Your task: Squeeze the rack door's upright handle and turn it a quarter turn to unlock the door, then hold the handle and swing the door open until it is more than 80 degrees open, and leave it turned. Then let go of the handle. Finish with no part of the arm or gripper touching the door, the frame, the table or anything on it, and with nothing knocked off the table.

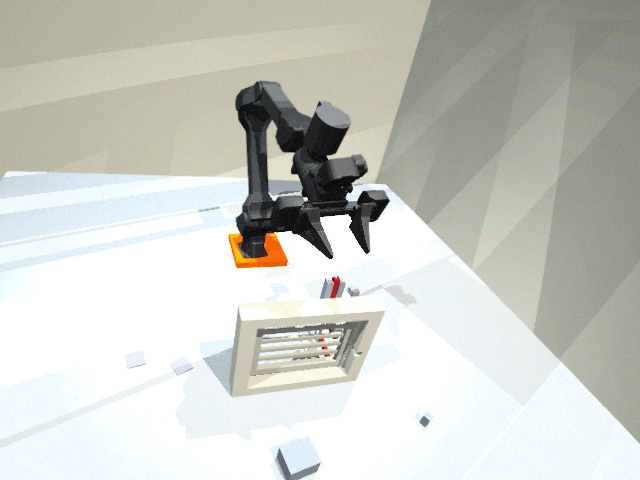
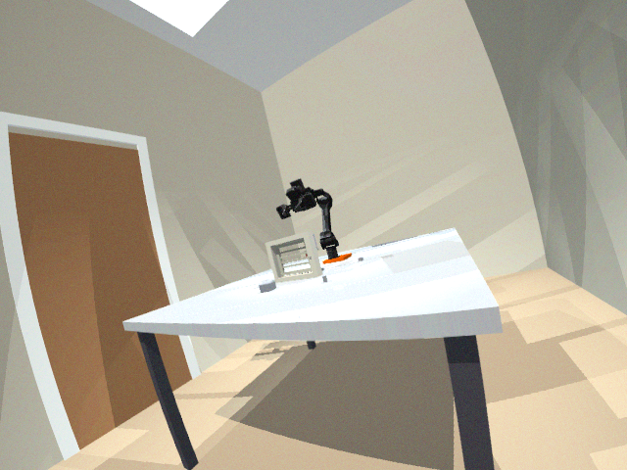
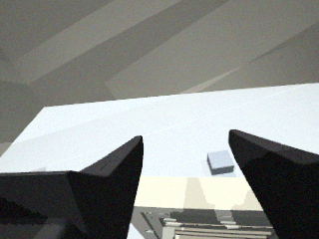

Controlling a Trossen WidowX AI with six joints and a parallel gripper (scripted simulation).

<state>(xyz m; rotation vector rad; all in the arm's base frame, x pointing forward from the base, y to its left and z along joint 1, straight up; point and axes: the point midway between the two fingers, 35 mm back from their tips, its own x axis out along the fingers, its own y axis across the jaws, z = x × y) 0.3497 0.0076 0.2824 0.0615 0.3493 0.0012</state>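
Note:
The cream rack frame (image 1: 305,311) (image 2: 299,277) (image 3: 161,193) stands upright on the table. Its slatted door appears to sit within the frame; the exact hinge angle is hard to tell. An upright red bar (image 1: 334,287), apparently the handle, stands between grey pieces behind the frame's top edge in the top view. Bits of red show through the slats; the handle is hidden in the wrist view. My gripper (image 1: 349,254) (image 3: 185,138) is open and empty, in the air above and behind the frame, on the arm-base side, apart from handle and door.
A grey block (image 1: 298,457) (image 2: 266,286) (image 3: 220,162) lies in front of the frame. A small dark cube (image 1: 424,420) lies to its right. Two flat pale pieces (image 1: 135,359) (image 1: 181,365) lie left of the frame. A small grey cube (image 1: 353,291) is near the red bar. The arm's orange base (image 1: 276,250) (image 2: 337,258) is behind.

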